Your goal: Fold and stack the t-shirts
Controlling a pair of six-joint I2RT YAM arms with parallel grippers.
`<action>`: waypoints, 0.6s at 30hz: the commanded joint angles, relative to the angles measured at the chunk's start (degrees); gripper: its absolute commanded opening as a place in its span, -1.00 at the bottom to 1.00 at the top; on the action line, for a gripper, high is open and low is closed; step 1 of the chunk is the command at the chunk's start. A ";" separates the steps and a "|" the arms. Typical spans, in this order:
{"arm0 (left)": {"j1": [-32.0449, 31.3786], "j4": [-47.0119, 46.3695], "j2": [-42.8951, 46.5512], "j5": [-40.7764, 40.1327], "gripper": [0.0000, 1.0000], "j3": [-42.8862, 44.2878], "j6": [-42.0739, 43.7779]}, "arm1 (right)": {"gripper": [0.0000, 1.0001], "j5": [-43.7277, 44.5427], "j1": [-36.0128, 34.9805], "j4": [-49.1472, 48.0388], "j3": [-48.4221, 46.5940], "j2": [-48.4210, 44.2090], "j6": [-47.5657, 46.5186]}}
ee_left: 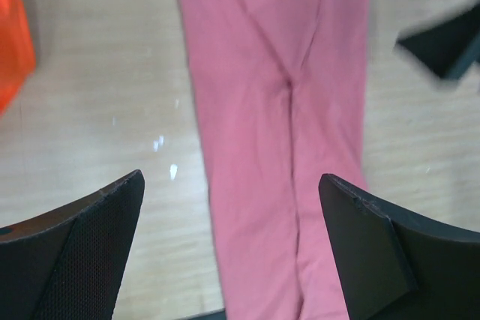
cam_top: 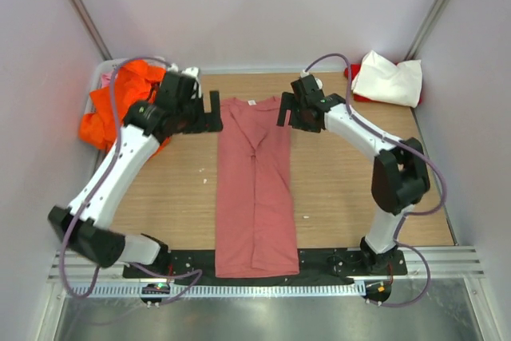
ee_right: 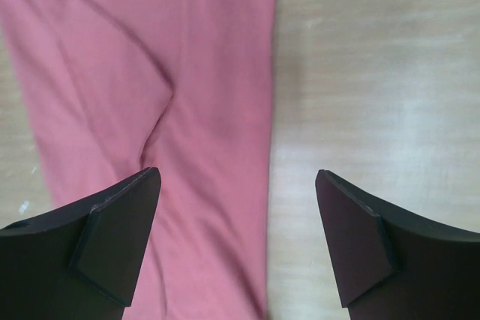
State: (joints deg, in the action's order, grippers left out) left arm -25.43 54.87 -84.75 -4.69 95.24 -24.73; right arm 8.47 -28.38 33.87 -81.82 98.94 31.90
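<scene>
The pink shirt lies down the middle of the bench as a long narrow strip, collar at the far end and hem at the near edge. The lengthwise folding looks done. Next should come the crosswise fold, which calls for pinching both collar corners and carrying them toward the hem. The left fingers and right fingers stand wide apart, holding nothing, flanking the collar end. There is open bench on both sides, with the orange shirt far left and the white shirt far right.
</scene>
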 commanded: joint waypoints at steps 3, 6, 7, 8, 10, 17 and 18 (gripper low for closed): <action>-0.67 -5.74 19.86 1.52 0.99 -22.88 -2.78 | 0.65 -6.88 5.79 -9.77 -10.44 9.76 -6.41; -0.67 -5.48 27.69 3.01 0.99 -28.79 -2.60 | 0.60 -7.77 7.99 -9.44 -17.02 17.59 -6.76; -0.67 -5.39 29.19 3.45 0.99 -30.80 -2.34 | 0.60 -7.68 8.43 -9.09 -18.53 19.26 -6.50; -0.67 -5.30 30.86 3.54 1.00 -31.60 -1.99 | 0.59 -7.68 9.04 -9.17 -19.85 22.67 -5.89; -0.67 -5.12 34.81 3.55 0.99 -33.97 -1.64 | 0.50 -12.59 10.27 -11.18 -21.53 25.33 -4.14; -0.67 -7.93 44.75 2.40 0.99 -40.74 -0.23 | 0.25 -16.90 10.63 -16.54 -26.19 34.74 -1.94; -0.67 -8.29 45.28 2.32 0.99 -41.10 0.03 | 0.22 -17.08 10.63 -17.25 -26.54 35.88 -1.49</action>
State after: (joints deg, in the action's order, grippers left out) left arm -25.98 50.81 -41.21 -2.39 55.51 -26.26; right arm -5.37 -17.17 20.91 -105.49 132.81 28.86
